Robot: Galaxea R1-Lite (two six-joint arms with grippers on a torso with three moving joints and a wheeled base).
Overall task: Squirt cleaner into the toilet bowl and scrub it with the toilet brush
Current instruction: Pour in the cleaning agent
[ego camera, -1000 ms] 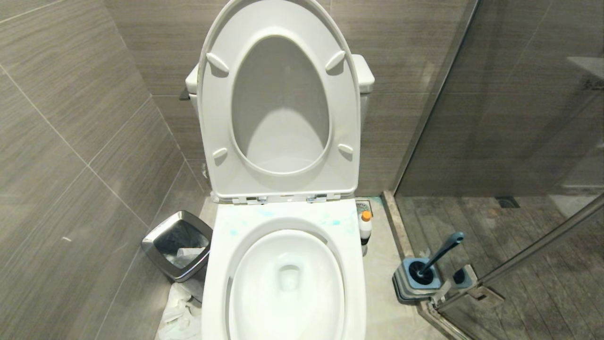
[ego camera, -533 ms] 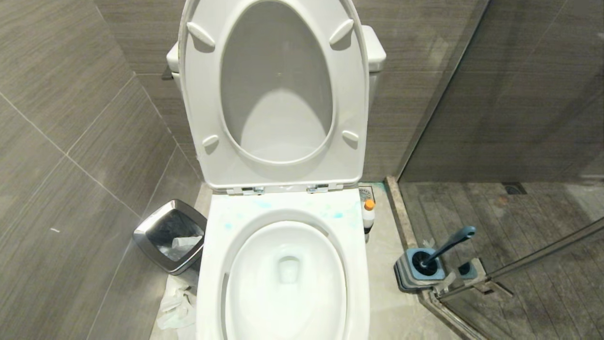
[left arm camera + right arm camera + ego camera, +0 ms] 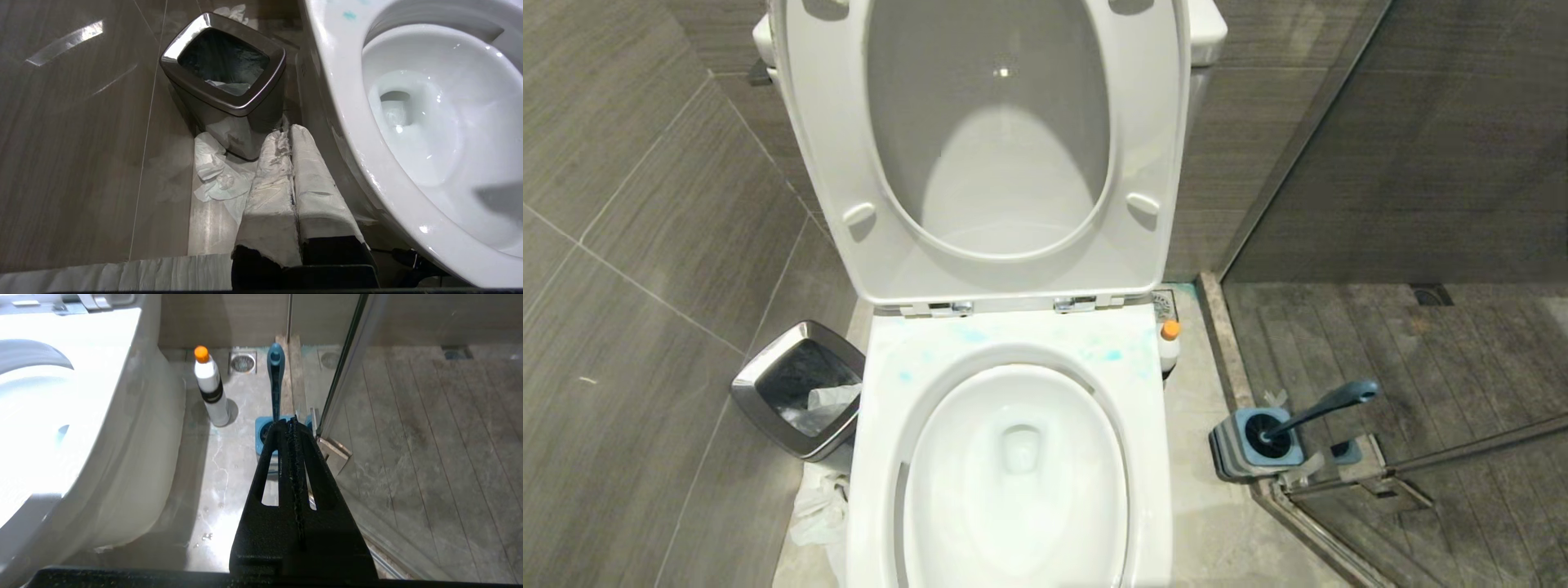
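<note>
Head view: the glossy ceramic toilet bowl [image 3: 1013, 457] fills six o'clock; the small plastic cleaner [image 3: 1170, 345] stands at its three o'clock, easily toppled

Left wrist view: padded left tool [image 3: 291, 136] pressed together, empty, beside steel bin [image 3: 241, 107]

Right wrist view: black right tool [image 3: 290, 424] pressed together; toilet brush [image 3: 275, 377] at twelve o'clock may snag its base [image 3: 261, 430]

- The left gripper [image 3: 291, 134] wore white, grubby, fraying wrapping over both long fingers, with bare black showing at their base.
- The right gripper [image 3: 291, 424] was matt black with a rough, speckled finish; each finger had a long slot cut through it.
- A black body edge ran beneath both.
</note>
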